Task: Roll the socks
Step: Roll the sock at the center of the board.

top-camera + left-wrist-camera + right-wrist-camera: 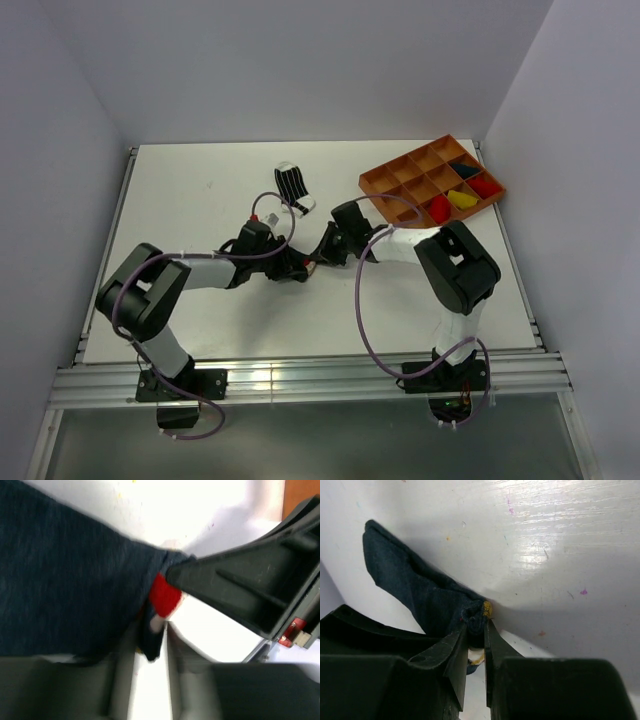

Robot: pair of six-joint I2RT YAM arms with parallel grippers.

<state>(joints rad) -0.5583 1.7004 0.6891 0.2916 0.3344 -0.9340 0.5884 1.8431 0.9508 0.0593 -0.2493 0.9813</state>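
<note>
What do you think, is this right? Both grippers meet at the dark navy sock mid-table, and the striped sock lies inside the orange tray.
Not quite. The top external view shows the striped sock on the table, left of the orange tray, not inside it. The rest holds: the left gripper and right gripper meet at the dark navy sock mid-table.

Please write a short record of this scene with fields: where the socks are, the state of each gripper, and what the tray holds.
navy sock: on the table, middle; both grippers meet at one end
left gripper: partly open at the navy sock; view blurred
right gripper: shut on the navy sock
striped sock: flat on the table beyond the grippers, untouched
tray: far right; holds red bundles, a yellow bundle and a dark item
</note>
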